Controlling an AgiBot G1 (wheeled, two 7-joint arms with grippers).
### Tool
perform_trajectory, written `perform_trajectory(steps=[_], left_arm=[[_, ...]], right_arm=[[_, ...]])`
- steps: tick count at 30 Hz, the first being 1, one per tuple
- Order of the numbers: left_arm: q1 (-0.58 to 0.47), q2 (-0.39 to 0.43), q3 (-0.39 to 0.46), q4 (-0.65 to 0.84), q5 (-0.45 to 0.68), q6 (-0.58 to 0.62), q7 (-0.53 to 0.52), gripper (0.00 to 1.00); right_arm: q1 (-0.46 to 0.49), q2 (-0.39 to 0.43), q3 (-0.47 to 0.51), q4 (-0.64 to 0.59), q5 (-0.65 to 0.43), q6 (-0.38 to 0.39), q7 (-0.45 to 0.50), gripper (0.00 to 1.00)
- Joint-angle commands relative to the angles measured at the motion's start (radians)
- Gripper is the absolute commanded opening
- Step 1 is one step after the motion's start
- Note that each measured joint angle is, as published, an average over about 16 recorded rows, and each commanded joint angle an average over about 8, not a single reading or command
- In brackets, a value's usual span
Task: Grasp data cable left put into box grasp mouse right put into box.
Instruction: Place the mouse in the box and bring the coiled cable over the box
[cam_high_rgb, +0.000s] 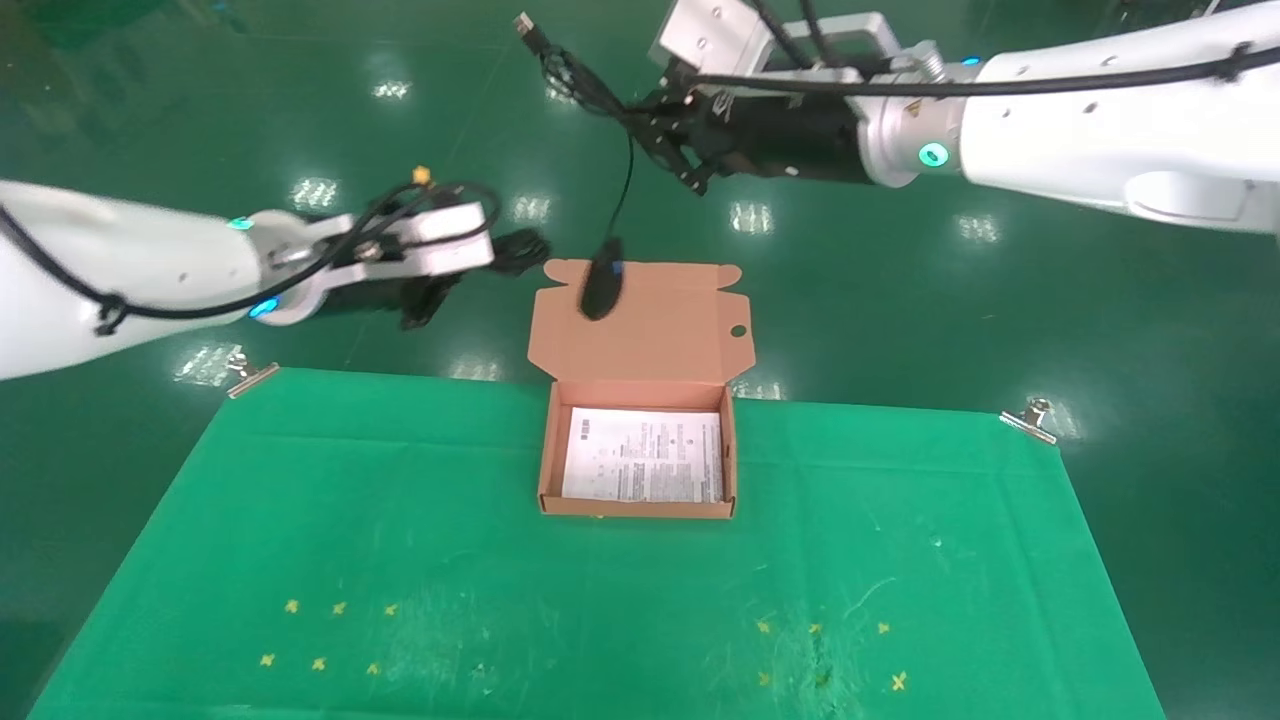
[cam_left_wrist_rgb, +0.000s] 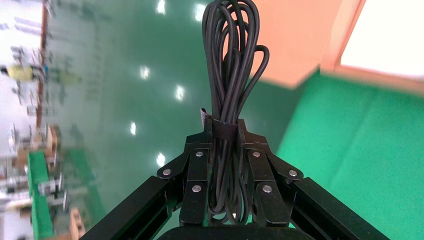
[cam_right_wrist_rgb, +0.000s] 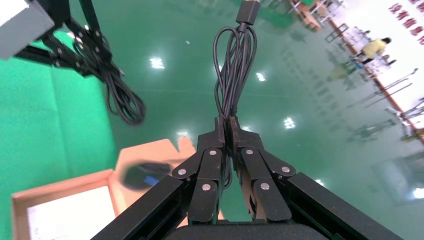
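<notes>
The salmon-orange box stands open at the far edge of the green table, its white sheet bare and its lid tilted back. My left gripper hovers left of the lid, shut on the data cable. The left wrist view shows the looped bundle clamped between the jaws of the left gripper. My right gripper is high above the lid, shut on the mouse's cord. The mouse dangles in front of the lid and also shows in the right wrist view.
The cord's USB plug sticks up past the right gripper. The green cloth is held by clips at its far corners. Yellow crosses mark the near part. Glossy green floor lies beyond the table.
</notes>
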Motion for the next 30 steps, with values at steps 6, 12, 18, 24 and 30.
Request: perform_trajectory(steps=[6,12,18,24,30], left_arm=[[0.016,-0.055,0.001,-0.044,0.077,0.072,-0.088,0.0],[0.023,-0.095,0.0,-0.12,0.172,0.167,-0.198,0.0],[0.033,-0.102,0.005,-0.185,0.244,0.237,-0.281,0.0],[0.037,-0.1,0.007,-0.2,0.258,0.248,-0.298,0.0],[0.037,-0.1,0.007,-0.2,0.259,0.249,-0.3,0.0]], right_arm=[[0.0,-0.038,-0.01,-0.085,-0.009,0.025,-0.044,0.0],[-0.013,-0.077,-0.02,-0.184,-0.003,0.046,-0.11,0.0],[-0.054,-0.107,-0.056,-0.227,0.045,0.037,-0.13,0.0],[-0.105,-0.116,-0.124,-0.215,0.134,0.06,-0.064,0.0],[-0.139,-0.112,-0.221,-0.218,0.187,0.125,0.027,0.0]])
